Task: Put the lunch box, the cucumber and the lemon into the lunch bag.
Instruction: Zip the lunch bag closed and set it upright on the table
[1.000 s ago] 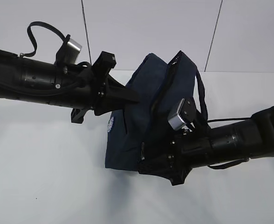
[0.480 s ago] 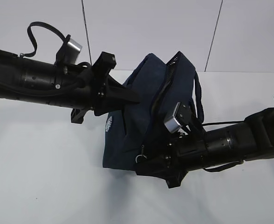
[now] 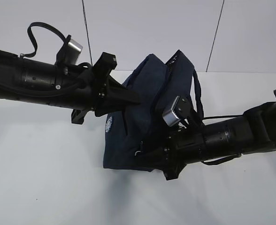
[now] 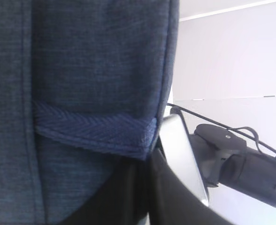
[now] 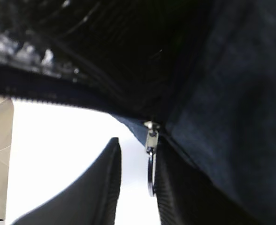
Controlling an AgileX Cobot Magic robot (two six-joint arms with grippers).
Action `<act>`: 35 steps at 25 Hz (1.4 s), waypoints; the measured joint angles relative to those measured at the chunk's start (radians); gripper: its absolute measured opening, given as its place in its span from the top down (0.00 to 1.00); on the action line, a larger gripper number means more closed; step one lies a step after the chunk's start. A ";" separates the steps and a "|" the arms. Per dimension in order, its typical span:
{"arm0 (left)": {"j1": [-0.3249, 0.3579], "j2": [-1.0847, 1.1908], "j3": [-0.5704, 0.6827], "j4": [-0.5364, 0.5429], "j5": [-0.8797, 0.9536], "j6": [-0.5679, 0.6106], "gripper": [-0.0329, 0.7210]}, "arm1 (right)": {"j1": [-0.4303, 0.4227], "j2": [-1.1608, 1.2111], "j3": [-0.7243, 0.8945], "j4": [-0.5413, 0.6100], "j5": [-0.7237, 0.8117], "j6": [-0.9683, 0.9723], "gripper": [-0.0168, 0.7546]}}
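Note:
The navy lunch bag (image 3: 149, 89) stands mid-table, held up at its left side. My left gripper (image 3: 134, 96) is shut on the bag's fabric by a webbing strap (image 4: 95, 129); its dark fingers (image 4: 128, 197) meet under the strap. My right gripper (image 3: 146, 157) is at the bag's lower front. It is open, and the metal ring pull (image 5: 150, 174) hangs between its fingers, close to the right one. The ring also shows in the exterior view (image 3: 137, 153). The lunch box, cucumber and lemon are out of view.
A white table (image 3: 44, 178) runs around the bag, with a white panelled wall (image 3: 142, 28) behind. My right arm (image 4: 243, 166) and its silver camera block (image 4: 182, 154) show past the bag's edge in the left wrist view.
My right gripper has barely moved, but has partly closed by the zipper ring. The bag has shifted slightly. The left arm has not moved.

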 joint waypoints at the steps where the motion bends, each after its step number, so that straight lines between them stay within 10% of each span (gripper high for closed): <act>1: 0.000 0.000 0.000 0.000 0.000 0.000 0.94 | 0.000 0.000 -0.004 0.000 -0.003 0.003 0.70; 8: 0.000 0.000 0.000 0.000 0.000 0.000 0.94 | 0.000 0.000 -0.009 -0.002 -0.014 0.019 0.71; 14: 0.000 0.000 0.000 0.002 0.002 0.000 0.94 | 0.000 0.000 -0.010 -0.002 -0.029 0.026 0.95; 35: 0.000 0.000 -0.003 0.150 -0.077 0.000 0.94 | 0.001 -0.007 -0.012 -0.116 -0.064 0.152 0.95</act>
